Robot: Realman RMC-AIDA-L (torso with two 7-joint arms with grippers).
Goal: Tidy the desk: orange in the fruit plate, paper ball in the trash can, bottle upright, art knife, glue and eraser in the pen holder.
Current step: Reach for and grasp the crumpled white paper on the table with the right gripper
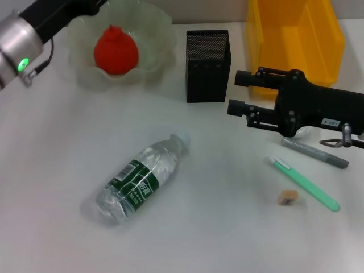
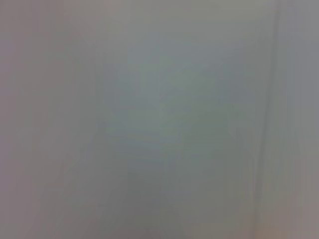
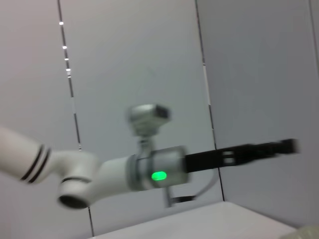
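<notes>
The trash can (image 1: 296, 40) stands just right of the pen holder (image 1: 208, 66); nothing is seen inside either. The right gripper (image 1: 238, 94) lies horizontally in front of the trash can, its two fingers apart, pointing at the pen holder and holding nothing. The left gripper (image 1: 85, 7) reaches over the fruit plate (image 1: 156, 34), left of the pen holder; its finger state cannot be determined. The orange (image 1: 116, 51) sits in the fruit plate. The bottle (image 1: 138, 180) lies on its side in front of the pen holder. The eraser (image 1: 287, 197) lies right of the bottle.
</notes>
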